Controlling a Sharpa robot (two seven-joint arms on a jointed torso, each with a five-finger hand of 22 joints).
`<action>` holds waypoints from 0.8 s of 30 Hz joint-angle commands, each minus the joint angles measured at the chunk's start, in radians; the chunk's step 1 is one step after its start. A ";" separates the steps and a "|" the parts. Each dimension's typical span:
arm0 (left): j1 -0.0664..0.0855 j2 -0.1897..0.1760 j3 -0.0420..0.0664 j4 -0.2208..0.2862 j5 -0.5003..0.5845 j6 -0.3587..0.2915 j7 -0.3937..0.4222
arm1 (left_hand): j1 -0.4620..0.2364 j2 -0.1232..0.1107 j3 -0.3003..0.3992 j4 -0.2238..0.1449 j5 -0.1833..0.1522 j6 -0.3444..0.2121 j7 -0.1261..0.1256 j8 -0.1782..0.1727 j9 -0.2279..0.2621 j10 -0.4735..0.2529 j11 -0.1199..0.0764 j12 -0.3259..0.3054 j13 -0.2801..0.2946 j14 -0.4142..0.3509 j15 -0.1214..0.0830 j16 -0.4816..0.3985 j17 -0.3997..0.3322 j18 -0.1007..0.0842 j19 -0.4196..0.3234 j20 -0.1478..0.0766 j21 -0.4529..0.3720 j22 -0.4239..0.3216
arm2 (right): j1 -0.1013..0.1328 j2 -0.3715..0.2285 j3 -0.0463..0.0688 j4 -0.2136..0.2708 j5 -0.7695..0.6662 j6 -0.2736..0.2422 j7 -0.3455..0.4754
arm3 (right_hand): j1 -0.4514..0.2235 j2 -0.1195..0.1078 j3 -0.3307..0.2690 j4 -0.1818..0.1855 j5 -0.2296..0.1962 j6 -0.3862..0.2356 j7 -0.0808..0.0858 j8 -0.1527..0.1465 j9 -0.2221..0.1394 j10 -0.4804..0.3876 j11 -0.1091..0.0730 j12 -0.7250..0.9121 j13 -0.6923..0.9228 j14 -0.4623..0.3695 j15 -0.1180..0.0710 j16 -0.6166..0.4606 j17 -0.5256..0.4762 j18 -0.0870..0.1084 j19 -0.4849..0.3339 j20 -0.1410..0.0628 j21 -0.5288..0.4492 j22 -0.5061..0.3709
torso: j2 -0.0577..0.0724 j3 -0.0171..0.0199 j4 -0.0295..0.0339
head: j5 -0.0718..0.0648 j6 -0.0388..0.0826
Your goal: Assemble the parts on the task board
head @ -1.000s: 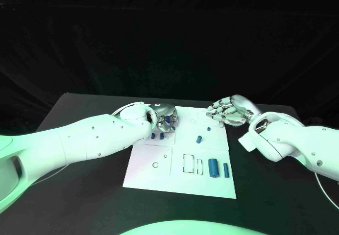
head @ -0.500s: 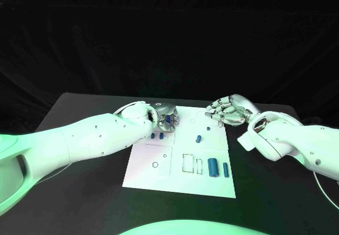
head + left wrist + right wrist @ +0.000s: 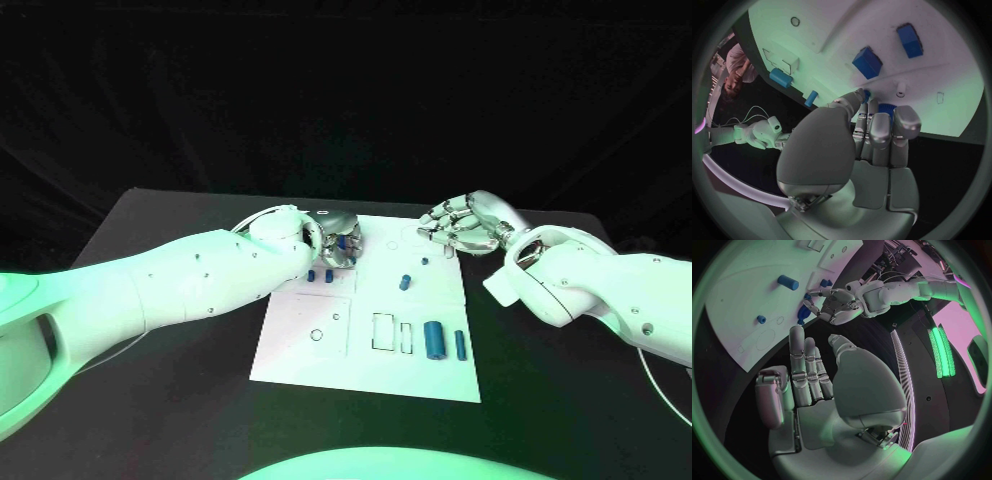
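The robot's left hand (image 3: 336, 243) sits just left of centre in the head view, over the far left part of the white task board (image 3: 361, 370). Seen from its wrist, its fingertips (image 3: 862, 95) are drawn together around a small blue part (image 3: 885, 107), which seems to be pinched between thumb and fingers, touching or just above the board; the contact itself is partly hidden. Just beyond the fingers lie two blue block parts (image 3: 868, 62), side by side on the board, close to the hand but apart from it.

Right of centre in the head view, the right hand (image 3: 463, 226) hovers above the board's far right edge, fingers loosely apart and holding nothing; its wrist view shows the palm bare.

Further out on the board, a small blue peg (image 3: 407, 283) sits near the middle, and a thick blue cylinder (image 3: 434, 339) and a thinner blue rod (image 3: 462, 346) lie side by side towards the lower right. The board rests on a black tabletop (image 3: 173, 400).

The parts look like small, rigid plastic pieces: probably very light, smooth, and apt to slip or roll, the cylinders especially. A light pinch across the flat sides of the blocks, or across the middle of the round pieces, would likely suit them best, with little squeezing force needed
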 commanded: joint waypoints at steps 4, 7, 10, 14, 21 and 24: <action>0.000 0.003 0.001 -0.004 0.005 0.044 -0.009 | 0.001 0.014 0.015 -0.007 0.000 0.021 0.002 -0.012 -0.003 0.025 -0.003 -0.006 -0.005 0.011 -0.004 0.010 0.001 -0.017 0.009 -0.003 0.011 0.009 | -0.001 0.002 0.000 -0.001 -0.001 0.003 0.009 | 0.002 -0.007 0.006 0.003 0.004 -0.004 0.007 0.007 -0.001 -0.004 -0.004 0.003 -0.005 -0.002 -0.005 -0.011 0.001 -0.006 0.103 -0.002 0.004 0.263 | 0.000 0.0003 0.0007 | 0.000 -0.001; 0.000 0.003 0.001 -0.004 0.009 0.051 -0.008 | 0.000 0.016 0.019 -0.011 0.000 0.028 0.001 -0.016 -0.004 0.035 -0.004 -0.010 -0.009 0.012 -0.006 0.013 -0.001 -0.018 0.010 -0.003 0.014 0.012 | -0.001 0.003 0.000 -0.002 -0.001 0.003 0.009 | 0.002 -0.008 0.007 0.004 0.003 -0.003 0.004 0.007 -0.001 -0.005 0.002 0.003 -0.009 -0.002 -0.001 -0.013 0.001 -0.006 0.103 0.000 0.004 0.263 | 0.000 -0.0003 -0.0001 | 0.000 -0.002; 0.000 0.004 0.001 -0.004 0.012 0.057 -0.004 | 0.001 0.019 0.024 -0.016 0.000 0.036 0.000 -0.020 -0.005 0.047 -0.007 -0.013 -0.012 0.014 -0.008 0.017 -0.001 -0.019 0.013 -0.005 0.018 0.018 | -0.001 0.003 0.000 -0.002 -0.001 0.004 0.010 | 0.002 -0.008 0.007 0.004 0.004 -0.003 0.003 0.007 -0.001 -0.005 0.002 0.003 -0.010 -0.002 -0.002 -0.013 0.001 -0.006 0.103 -0.001 0.004 0.263 | 0.000 -0.0002 0.0000 | 0.000 -0.003; 0.000 0.006 0.001 -0.004 0.017 0.059 0.003 | 0.002 0.026 0.034 -0.025 0.000 0.055 -0.002 -0.024 -0.005 0.073 -0.012 -0.021 -0.018 0.018 -0.012 0.025 0.000 -0.021 0.018 -0.008 0.027 0.029 | -0.001 0.004 0.000 -0.002 -0.001 0.004 0.009 | 0.002 -0.009 0.008 0.006 0.003 -0.003 0.002 0.008 -0.001 -0.005 0.000 0.005 -0.013 -0.001 -0.005 -0.015 0.001 -0.006 0.103 -0.003 0.004 0.263 | 0.000 0.0000 0.0001 | 0.000 -0.003; 0.000 0.007 0.000 -0.002 0.031 0.062 0.016 | -0.008 0.041 0.047 -0.036 -0.001 0.080 -0.001 -0.042 -0.007 0.102 -0.012 -0.054 -0.034 0.021 -0.013 0.030 -0.010 -0.023 0.021 -0.009 0.034 0.038 | -0.001 0.004 0.000 -0.002 -0.001 0.006 0.006 | 0.002 -0.009 0.009 0.007 0.004 0.000 0.002 0.009 -0.001 -0.006 0.000 0.003 -0.016 -0.001 -0.005 -0.017 0.001 -0.006 0.103 -0.003 0.004 0.263 | 0.000 0.0000 0.0010 | 0.000 -0.003; 0.000 0.007 0.000 -0.001 0.036 0.054 0.021 | -0.014 0.041 0.048 -0.041 -0.001 0.089 -0.002 -0.048 -0.008 0.115 -0.014 -0.066 -0.039 0.022 -0.014 0.033 -0.012 -0.023 0.023 -0.010 0.038 0.043 | -0.001 0.004 0.000 -0.002 -0.001 0.006 0.006 | 0.002 -0.009 0.009 0.007 0.004 0.000 0.002 0.009 -0.001 -0.006 0.000 0.003 -0.016 -0.001 -0.005 -0.017 0.001 -0.006 0.103 -0.003 0.004 0.263 | 0.000 0.0002 0.0005 | 0.000 -0.003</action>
